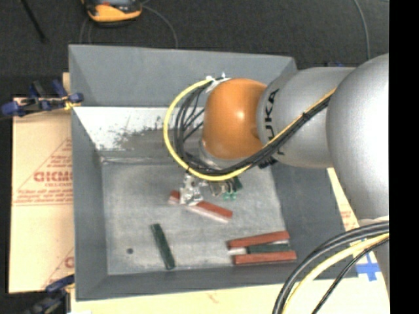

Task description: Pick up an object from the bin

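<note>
At centre of bin (pixel 124 201) | gripper (pixel 192 190) over left end of red stick (pixel 213 210) | grip state: cannot tell

a grey metal bin (pixel 118 195) holds a dark green stick (pixel 163 246) at lower left, a reddish stick (pixel 211 210) near its middle, and three red and green sticks (pixel 262 249) bunched at lower right.

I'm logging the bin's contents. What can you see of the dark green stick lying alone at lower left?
The dark green stick is a slim, straight bar, evenly dark, material unclear. It lies flat on the bin floor, slanting from upper left to lower right, lower end near the wall. Nothing touches it; the claw is apart.
</note>
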### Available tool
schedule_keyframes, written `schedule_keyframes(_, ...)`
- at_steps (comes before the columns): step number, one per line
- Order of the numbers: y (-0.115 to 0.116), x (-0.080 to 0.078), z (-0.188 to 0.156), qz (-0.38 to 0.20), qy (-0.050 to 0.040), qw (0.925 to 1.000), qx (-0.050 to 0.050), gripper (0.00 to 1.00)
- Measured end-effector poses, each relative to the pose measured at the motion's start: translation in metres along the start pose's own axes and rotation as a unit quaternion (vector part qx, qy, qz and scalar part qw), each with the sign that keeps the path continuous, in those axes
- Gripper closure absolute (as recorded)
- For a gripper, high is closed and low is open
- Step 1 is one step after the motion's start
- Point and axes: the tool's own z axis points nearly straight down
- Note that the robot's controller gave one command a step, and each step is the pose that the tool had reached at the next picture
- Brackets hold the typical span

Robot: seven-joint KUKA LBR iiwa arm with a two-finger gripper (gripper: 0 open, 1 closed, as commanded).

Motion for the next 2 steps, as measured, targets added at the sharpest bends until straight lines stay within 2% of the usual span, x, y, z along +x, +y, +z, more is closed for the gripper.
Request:
schedule_keyframes(1,0.011,-0.005,-0.029,-0.086,-0.0009,0.9963,0.000,1.00)
schedule_keyframes(2,0.021,0.011,-0.075,-0.138,0.0043,0.9904,-0.001,1.00)
